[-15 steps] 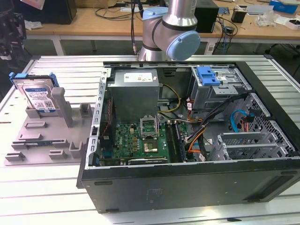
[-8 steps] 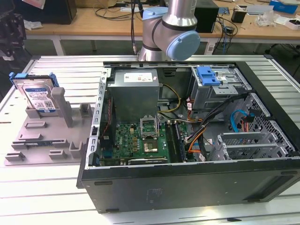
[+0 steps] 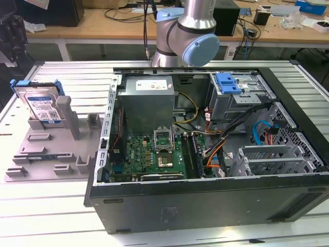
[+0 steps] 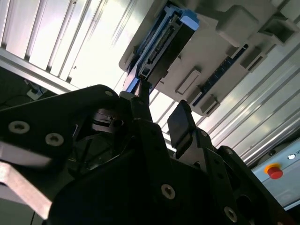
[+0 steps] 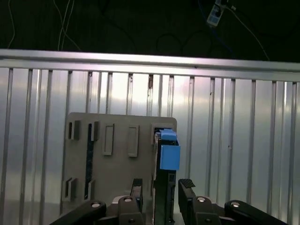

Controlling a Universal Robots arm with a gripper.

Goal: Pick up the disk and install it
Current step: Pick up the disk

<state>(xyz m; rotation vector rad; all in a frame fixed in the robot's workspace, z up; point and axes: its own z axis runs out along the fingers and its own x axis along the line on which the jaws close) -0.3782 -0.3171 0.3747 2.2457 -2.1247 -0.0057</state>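
The disk (image 3: 43,105) stands on edge in a grey slotted fixture plate (image 3: 46,149) at the exterior view's left, its silver face and white-and-blue label showing inside a blue carrier frame. In the first wrist view the disk (image 5: 166,157) appears edge-on with a blue tab, in line with the gap of my gripper (image 5: 161,187). The black fingers (image 5: 186,185) are spread on either side of it and do not touch it. In the second wrist view my gripper (image 4: 161,115) is open, close to the disk (image 4: 161,44). The arm (image 3: 187,31) rises behind the computer case.
An open computer case (image 3: 205,195) lies on the slatted aluminium table (image 3: 51,216), with a motherboard, cables, a grey power-supply box (image 3: 149,100) and a grey cage with a blue latch (image 3: 229,85). A red stop button (image 4: 274,172) sits beyond the table's edge. Wooden desks stand behind.
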